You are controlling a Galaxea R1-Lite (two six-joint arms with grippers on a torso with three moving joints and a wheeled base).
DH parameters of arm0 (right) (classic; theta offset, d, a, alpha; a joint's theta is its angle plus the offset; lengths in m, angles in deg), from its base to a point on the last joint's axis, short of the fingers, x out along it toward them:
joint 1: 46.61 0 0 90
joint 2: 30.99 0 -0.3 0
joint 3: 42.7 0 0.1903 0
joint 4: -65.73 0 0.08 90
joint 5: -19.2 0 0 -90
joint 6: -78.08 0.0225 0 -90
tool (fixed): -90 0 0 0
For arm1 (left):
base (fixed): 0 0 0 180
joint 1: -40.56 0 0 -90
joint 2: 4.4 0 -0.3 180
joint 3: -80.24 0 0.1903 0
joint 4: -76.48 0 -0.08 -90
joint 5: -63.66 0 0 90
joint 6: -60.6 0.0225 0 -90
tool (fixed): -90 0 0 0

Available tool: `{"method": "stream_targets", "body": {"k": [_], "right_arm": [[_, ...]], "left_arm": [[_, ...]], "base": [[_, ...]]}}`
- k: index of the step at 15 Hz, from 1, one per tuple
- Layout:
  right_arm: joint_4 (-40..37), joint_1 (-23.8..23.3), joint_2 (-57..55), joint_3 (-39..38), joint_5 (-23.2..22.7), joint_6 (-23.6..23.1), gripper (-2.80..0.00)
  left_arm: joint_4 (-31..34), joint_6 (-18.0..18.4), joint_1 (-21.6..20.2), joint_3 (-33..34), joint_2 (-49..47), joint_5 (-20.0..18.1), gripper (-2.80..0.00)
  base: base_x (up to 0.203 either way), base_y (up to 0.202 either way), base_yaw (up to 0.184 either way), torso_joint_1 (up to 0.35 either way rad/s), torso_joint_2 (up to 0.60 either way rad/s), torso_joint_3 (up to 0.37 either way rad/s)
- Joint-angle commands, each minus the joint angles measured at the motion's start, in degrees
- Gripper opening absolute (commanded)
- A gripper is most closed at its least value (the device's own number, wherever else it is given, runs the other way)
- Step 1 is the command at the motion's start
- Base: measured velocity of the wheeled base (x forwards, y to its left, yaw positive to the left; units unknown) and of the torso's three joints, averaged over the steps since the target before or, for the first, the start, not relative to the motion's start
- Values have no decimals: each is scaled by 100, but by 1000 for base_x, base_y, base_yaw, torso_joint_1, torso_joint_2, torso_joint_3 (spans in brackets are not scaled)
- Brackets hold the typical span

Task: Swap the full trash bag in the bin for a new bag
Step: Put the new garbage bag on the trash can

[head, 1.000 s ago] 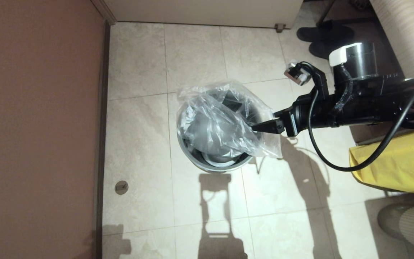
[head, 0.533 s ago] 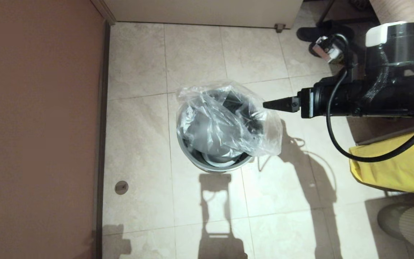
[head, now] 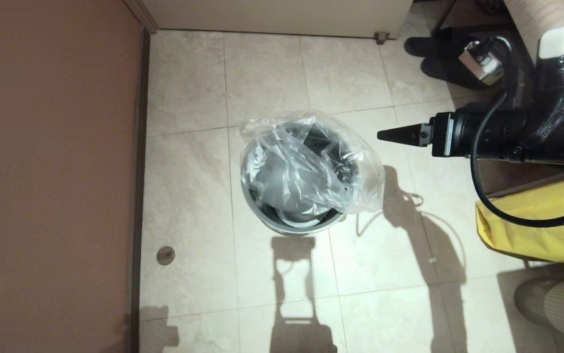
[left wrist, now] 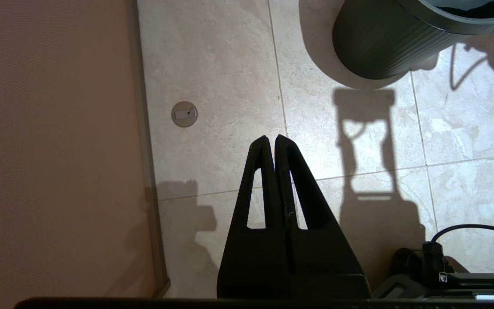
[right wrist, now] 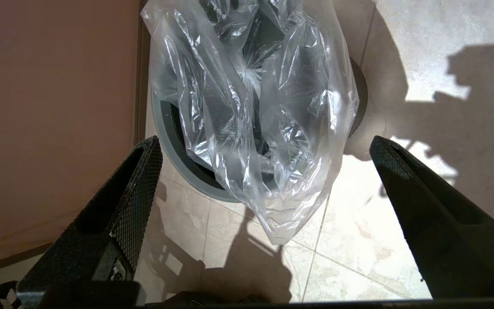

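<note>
The dark grey bin [head: 272, 223] stands on the tiled floor, and its ribbed side [left wrist: 384, 47] also shows in the left wrist view. The clear crinkly new bag [head: 311, 166] lies crumpled over the bin's mouth. One corner of the bag [right wrist: 272, 223] hangs outside the grey rim [right wrist: 165, 128] on the right side. My right gripper [head: 381, 135] hovers open a short way right of the bin, apart from the bag, with nothing between its fingers [right wrist: 144, 171]. My left gripper [left wrist: 271, 139] is shut and empty over the floor near the bin, out of the head view.
A reddish-brown wall [head: 51, 171] runs along the left, close to the bin. A round floor drain [head: 166, 255] sits near it. Black slippers [head: 439, 46] lie at the back right, and a yellow sheet [head: 542, 220] lies at the right. A pale cabinet [head: 277, 14] stands behind.
My right gripper let go of the bag's right edge and drew back to the right and slightly away. The bag stayed draped over the bin.
</note>
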Motion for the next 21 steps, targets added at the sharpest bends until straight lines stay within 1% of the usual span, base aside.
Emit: {"method": "stream_targets", "body": {"k": [1,2,3,5,6,8,10,11,12,15,16,17,19,21], "right_arm": [[-18,-75,158,-30,-25,17,0],[-18,-80,188,-65,-25,57,-280],[-18,-80,218,-89,-33,202,-280],[-23,-80,281,-112,-98,884,-280],[-19,-102,299,-107,-118,1137,-280],[-53,-279,289,-115,-97,1251,-280],[-330,-521,330,-144,-95,1341,-280],[-454,-576,374,-144,-98,1489,-280],[-619,-603,412,-144,-103,1691,-280],[-1144,-614,553,-246,-97,1714,-280],[-1263,-609,626,-319,-87,1713,-280],[-1379,-613,695,-404,-72,1709,-280],[-1486,-708,707,-513,-69,1705,-280],[-1591,-759,750,-757,-7,1681,-280]], "left_arm": [[0,-2,2,2,-7,2,-280],[0,-2,2,1,-7,2,-280],[0,-2,2,1,-7,2,-280],[0,-2,2,1,-7,2,-280],[0,-2,2,1,-7,2,-280],[0,-2,2,1,-7,2,-280],[0,-2,2,3,-7,2,-280],[0,-2,2,1,-7,2,-280],[0,-10,2,1,-7,2,-280],[-108,-2,2,46,-7,44,-280],[-243,116,2,54,-7,17,-280],[-271,303,2,4,-8,-125,-280],[-252,279,2,-481,-318,-648,-280],[-258,231,7,-913,-1190,-946,-280]], "base": [[0,0,0,0,0,0],[0,0,0,0,0,0],[0,0,0,0,0,0],[0,0,0,0,0,0],[0,0,0,0,0,0],[0,0,0,0,0,0],[0,0,0,0,0,0],[0,0,0,0,0,0],[0,0,0,0,0,0],[0,0,0,0,0,0],[0,0,0,0,0,0],[0,0,0,0,0,0],[0,0,0,0,0,0],[0,0,0,0,0,0]]}}
